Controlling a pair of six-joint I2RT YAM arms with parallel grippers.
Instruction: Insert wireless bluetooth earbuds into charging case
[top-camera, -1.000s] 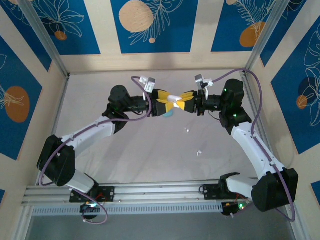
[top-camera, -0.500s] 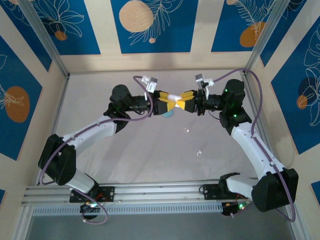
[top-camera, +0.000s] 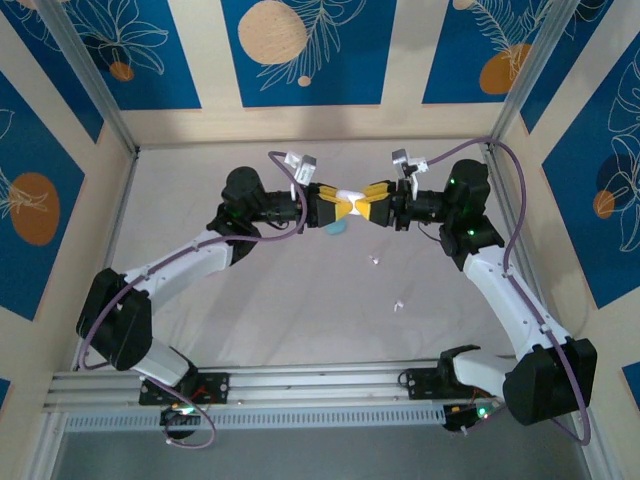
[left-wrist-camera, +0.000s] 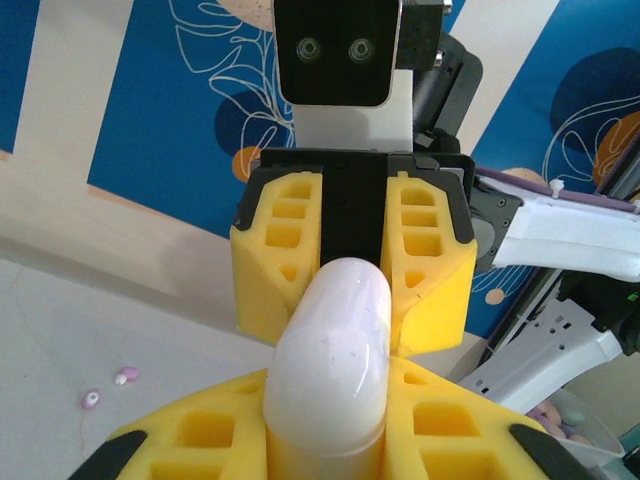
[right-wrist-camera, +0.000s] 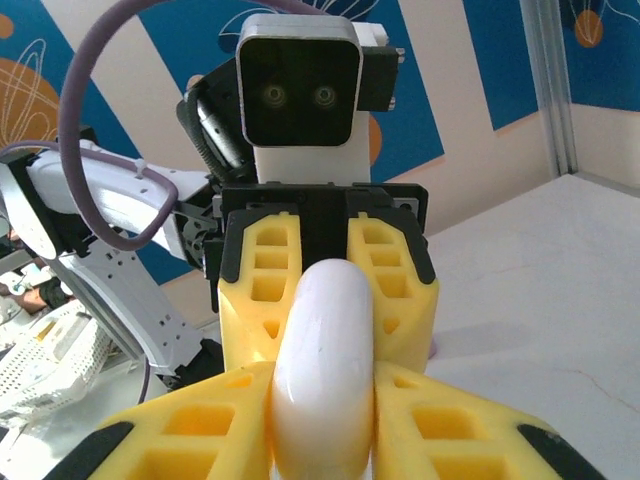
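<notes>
Two grippers meet in mid-air: the left gripper (top-camera: 337, 205) and the right gripper (top-camera: 367, 203) each clamp one end of the white charging case (top-camera: 350, 194) above the table (top-camera: 290, 310); tiny earbuds (top-camera: 375, 261) lie loose below, nearer the right arm

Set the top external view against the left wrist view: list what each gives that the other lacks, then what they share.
Top external: both arms whole and a light blue object. Left wrist: the cut-outs in the yellow fingers, close up. Shared: two tiny earbuds on the table, and the white case, gripped at one end by the left gripper, with the right gripper at the other.
</notes>
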